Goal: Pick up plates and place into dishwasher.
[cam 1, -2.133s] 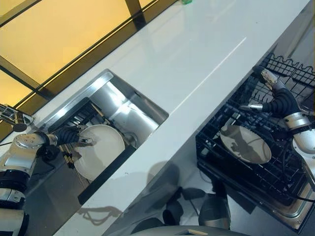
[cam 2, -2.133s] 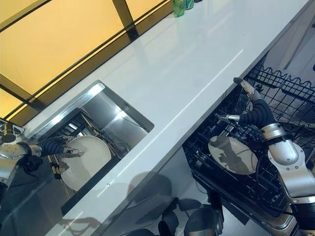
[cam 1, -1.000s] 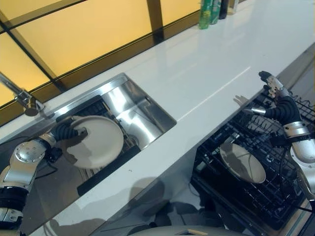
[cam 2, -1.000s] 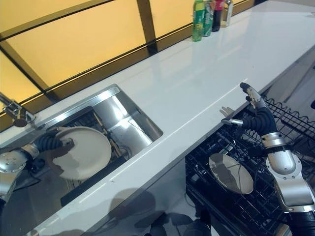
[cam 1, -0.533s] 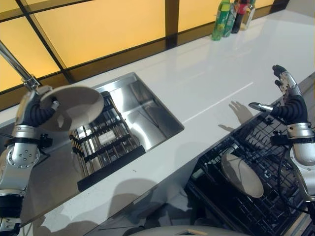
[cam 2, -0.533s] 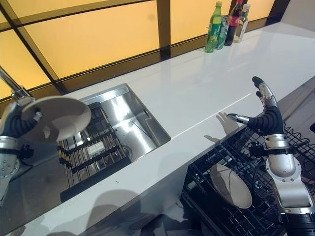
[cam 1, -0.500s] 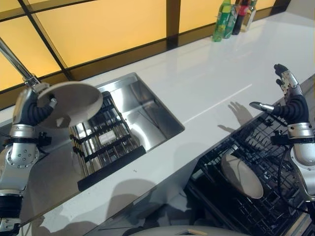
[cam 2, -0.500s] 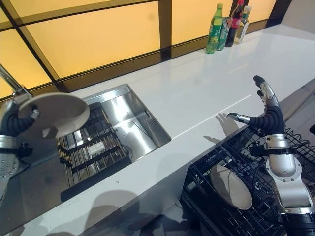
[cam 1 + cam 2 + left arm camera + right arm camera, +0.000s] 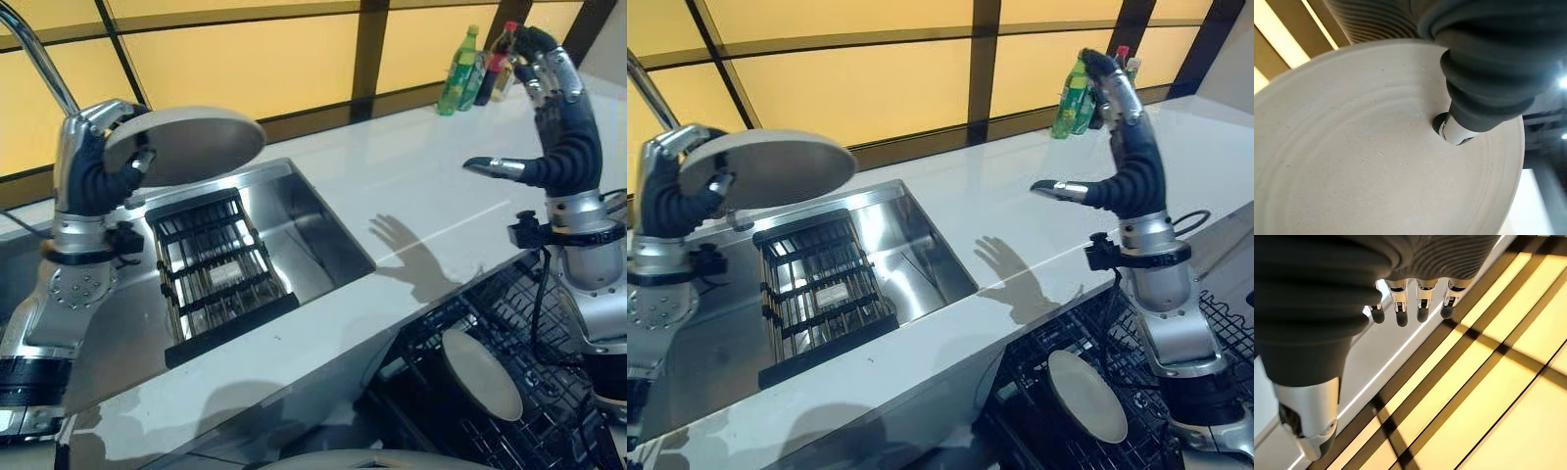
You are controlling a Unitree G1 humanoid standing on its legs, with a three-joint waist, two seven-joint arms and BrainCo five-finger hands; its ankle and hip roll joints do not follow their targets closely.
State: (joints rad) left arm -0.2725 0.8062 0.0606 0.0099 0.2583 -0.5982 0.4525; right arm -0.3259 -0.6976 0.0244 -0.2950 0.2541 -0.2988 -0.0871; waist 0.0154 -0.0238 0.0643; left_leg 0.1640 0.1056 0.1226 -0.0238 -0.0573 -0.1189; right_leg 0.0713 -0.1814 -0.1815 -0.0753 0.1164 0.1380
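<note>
The dishwasher rack (image 9: 549,392) at lower right already holds one plate (image 9: 480,374). The carrying step is in hand — next the raised plate (image 9: 186,142), at upper left above the sink (image 9: 313,211), must travel right and down to it. The left hand (image 9: 93,171) pinches its rim; the right hand (image 9: 554,127) is held spread, empty.

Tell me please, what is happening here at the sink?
The left robot hand holds a pale plate in the air above the sink, gripping it at the rim. In the sink lies a dark rack. The right robot hand is raised above the white counter with fingers open, holding nothing. Another plate already stands in the black dishwasher rack at lower right. The held plate is not yet loaded.
</note>
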